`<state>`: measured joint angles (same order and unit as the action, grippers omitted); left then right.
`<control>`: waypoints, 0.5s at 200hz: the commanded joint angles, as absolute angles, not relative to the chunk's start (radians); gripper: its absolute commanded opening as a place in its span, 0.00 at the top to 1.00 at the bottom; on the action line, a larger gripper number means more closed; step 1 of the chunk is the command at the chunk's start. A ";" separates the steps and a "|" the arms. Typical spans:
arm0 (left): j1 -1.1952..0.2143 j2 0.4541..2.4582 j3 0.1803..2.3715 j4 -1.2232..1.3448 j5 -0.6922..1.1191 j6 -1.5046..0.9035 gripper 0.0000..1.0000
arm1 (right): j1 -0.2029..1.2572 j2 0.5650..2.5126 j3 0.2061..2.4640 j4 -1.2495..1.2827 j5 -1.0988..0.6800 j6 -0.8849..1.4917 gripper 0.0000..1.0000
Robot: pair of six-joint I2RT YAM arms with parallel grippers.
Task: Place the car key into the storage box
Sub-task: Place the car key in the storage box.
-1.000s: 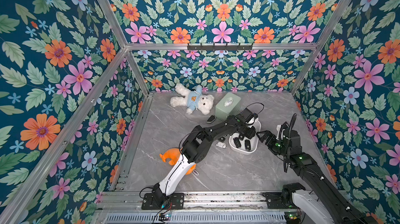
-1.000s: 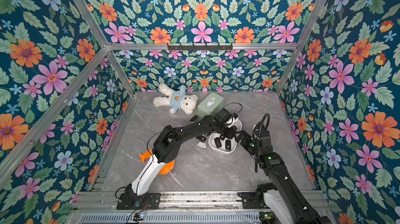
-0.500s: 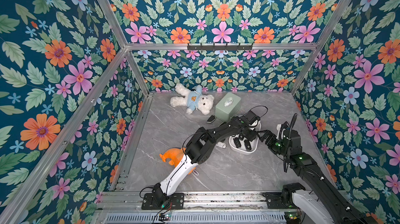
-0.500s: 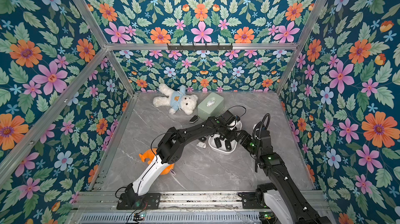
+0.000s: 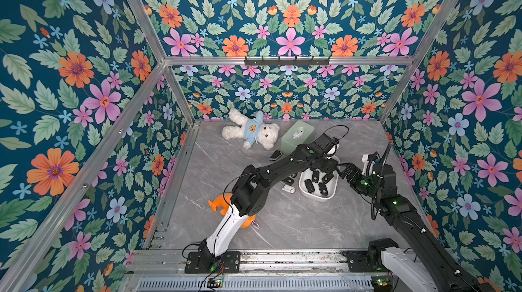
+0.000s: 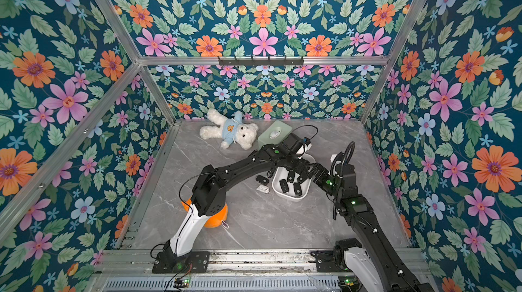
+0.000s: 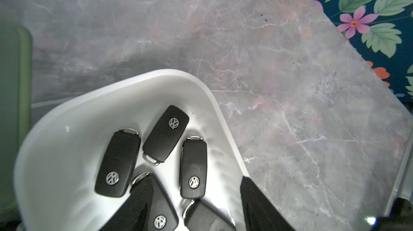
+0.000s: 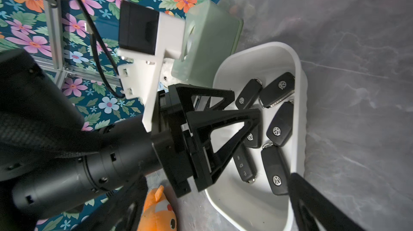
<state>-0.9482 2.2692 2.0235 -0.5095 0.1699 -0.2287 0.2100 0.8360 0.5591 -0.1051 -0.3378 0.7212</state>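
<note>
Open grey marbled tabletop [image 5: 282, 220] on your left, several loose keys [image 5: 275, 154] on it. Next, the glossy white storage box [image 5: 319, 198], rounded rim, smooth walls, with flat black car keys [image 7: 193, 167] inside. Your left gripper [image 7: 194, 179] hangs above them, ribbed fingers parted, gripping nothing. Your right gripper [image 5: 342, 169] gapes wide at the box's right rim.

Robot test cell of the laboratory type. Indicators: an aluminium profile frame [image 5: 197, 60] encloses the workspace. Printed floral panels [image 5: 291, 16] serve as walls. The left arm [image 5: 271, 169] and right arm [image 5: 406, 214] are bolted to a slotted metal rail [image 5: 296, 259] at the front edge of the marble-pattern table [image 5: 282, 220].
</note>
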 commanded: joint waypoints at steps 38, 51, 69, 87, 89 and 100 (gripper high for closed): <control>-0.859 2.019 1.723 -0.356 0.071 -0.389 0.34 | 0.213 0.910 0.635 -0.036 -0.427 0.643 0.01; -0.831 1.949 1.632 -0.318 0.066 -0.419 0.34 | 0.222 0.928 0.645 -0.013 -0.451 0.629 0.01; -0.791 1.853 1.511 -0.273 0.070 -0.459 0.33 | 0.256 0.954 0.670 -0.007 -0.445 0.591 0.01; -0.747 1.764 1.401 -0.237 0.067 -0.504 0.31 | 0.308 1.009 0.732 -0.073 -0.422 0.528 0.01; -0.743 1.755 1.387 -0.232 0.067 -0.510 0.31 | 0.315 1.017 0.741 -0.080 -0.418 0.522 0.01; -0.712 1.704 1.316 -0.195 0.081 -0.553 0.29 | 0.354 1.056 0.780 -0.107 -0.395 0.488 0.01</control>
